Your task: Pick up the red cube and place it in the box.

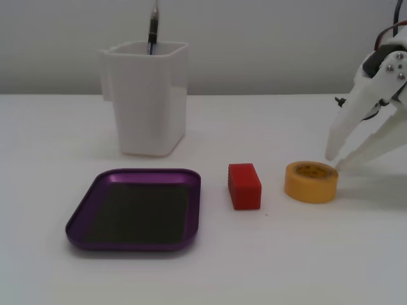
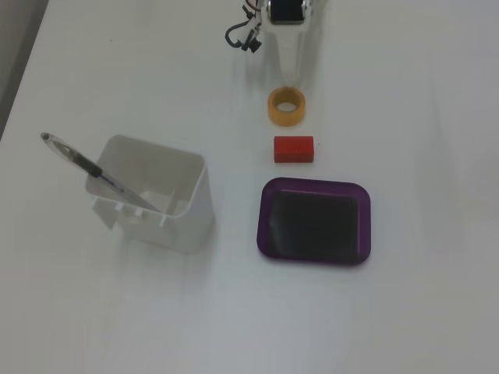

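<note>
Nearest the camera in a fixed view lies the purple tray (image 1: 81, 219), the box of the task, empty, its dark floor bare. At about 3 o'clock from it, just beside its right rim but apart, the red cube (image 1: 245, 185) rests flat on the white table (image 1: 318, 254), untouched. Further toward 3 o'clock sits the yellow tape roll (image 1: 311, 182), close to the cube, and just behind the roll hangs the white gripper (image 1: 335, 161), its jaws parted narrowly and holding nothing, tips near the table.

The main risk, judging from this layout, is the tape roll: it lies directly between the gripper and the cube, as another fixed view shows (image 2: 287, 106), so a low, straight reach would likely knock the roll into the cube or close on the roll instead. A narrow opening could also push the cube toward the tray's rim rather than straddle it.

Farthest back, at 12 o'clock from the tray, stands the tall white cup (image 1: 150, 101), holding a dark pen (image 1: 153, 28) that leans out above its rim.
</note>
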Robot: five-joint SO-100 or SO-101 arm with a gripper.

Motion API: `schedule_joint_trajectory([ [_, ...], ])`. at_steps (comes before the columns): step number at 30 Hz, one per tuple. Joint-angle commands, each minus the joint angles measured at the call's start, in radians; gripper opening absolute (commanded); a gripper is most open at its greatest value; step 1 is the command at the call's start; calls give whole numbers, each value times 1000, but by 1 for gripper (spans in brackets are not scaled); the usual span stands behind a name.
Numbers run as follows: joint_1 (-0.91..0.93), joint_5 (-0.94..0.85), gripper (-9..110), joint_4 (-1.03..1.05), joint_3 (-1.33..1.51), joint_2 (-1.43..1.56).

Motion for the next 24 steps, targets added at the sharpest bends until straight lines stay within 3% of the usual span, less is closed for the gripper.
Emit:
schedule_joint_trajectory([
  [1, -6, -8, 1, 2, 8, 89],
  [19, -6, -8, 0, 15, -2, 89],
  [24, 8, -8, 0, 3, -190, 75],
])
